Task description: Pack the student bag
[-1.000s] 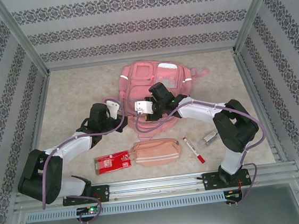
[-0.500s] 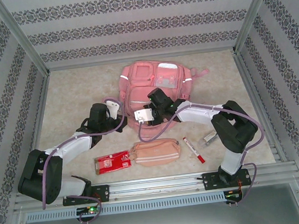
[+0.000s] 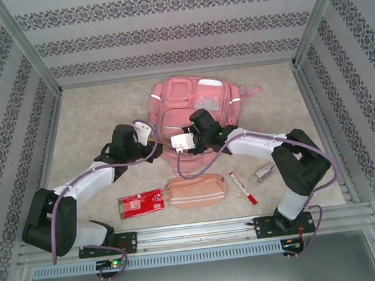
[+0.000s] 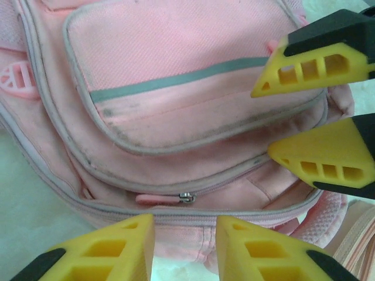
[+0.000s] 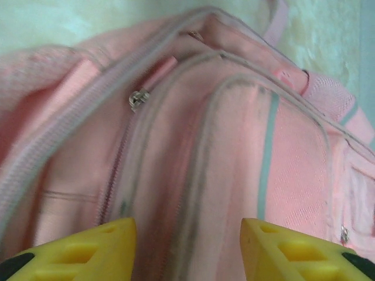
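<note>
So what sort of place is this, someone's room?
Probably a robot test booth, not a home: metal frame posts hold wallpapered panels, two arms are bolted to a rail, and a pink backpack lies on the table.

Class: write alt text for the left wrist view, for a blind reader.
A pink student bag with a grey strip, zip pull low in the middle. The left gripper stands open at the bottom edge; the right gripper shows at right.

My left gripper (image 4: 184, 231) has slid a little farther, up to the bag's (image 3: 196, 92) near left edge, and its jaws have parted from shut. My right gripper (image 5: 187, 229) dipped nearer, then eased back right. Its jaws seem slightly narrower, though that's hard to judge.
</note>
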Robot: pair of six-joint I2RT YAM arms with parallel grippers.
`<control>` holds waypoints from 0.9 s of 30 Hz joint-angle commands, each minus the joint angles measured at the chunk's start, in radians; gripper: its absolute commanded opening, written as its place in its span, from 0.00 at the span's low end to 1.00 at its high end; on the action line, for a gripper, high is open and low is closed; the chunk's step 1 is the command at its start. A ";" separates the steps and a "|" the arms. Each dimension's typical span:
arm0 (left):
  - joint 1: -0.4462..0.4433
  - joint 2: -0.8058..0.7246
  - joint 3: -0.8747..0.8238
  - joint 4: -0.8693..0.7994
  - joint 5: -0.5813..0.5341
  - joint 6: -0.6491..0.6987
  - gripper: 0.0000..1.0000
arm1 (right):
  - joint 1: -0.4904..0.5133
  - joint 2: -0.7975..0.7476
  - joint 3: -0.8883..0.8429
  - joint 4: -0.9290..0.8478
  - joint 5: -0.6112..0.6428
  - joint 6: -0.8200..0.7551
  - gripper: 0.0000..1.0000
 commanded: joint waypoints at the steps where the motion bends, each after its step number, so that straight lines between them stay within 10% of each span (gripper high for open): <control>1: 0.007 -0.008 0.046 -0.032 0.007 0.047 0.33 | -0.015 0.034 0.008 0.022 0.063 0.035 0.50; 8: 0.019 0.010 0.059 -0.012 0.062 0.060 0.38 | -0.013 0.099 0.021 0.053 0.165 0.017 0.45; 12: 0.019 0.003 0.051 -0.017 0.097 0.091 0.43 | -0.012 0.078 0.025 0.061 0.154 0.018 0.00; 27: 0.019 0.029 0.048 -0.022 0.194 0.150 0.58 | -0.068 -0.171 -0.003 0.091 -0.072 0.103 0.00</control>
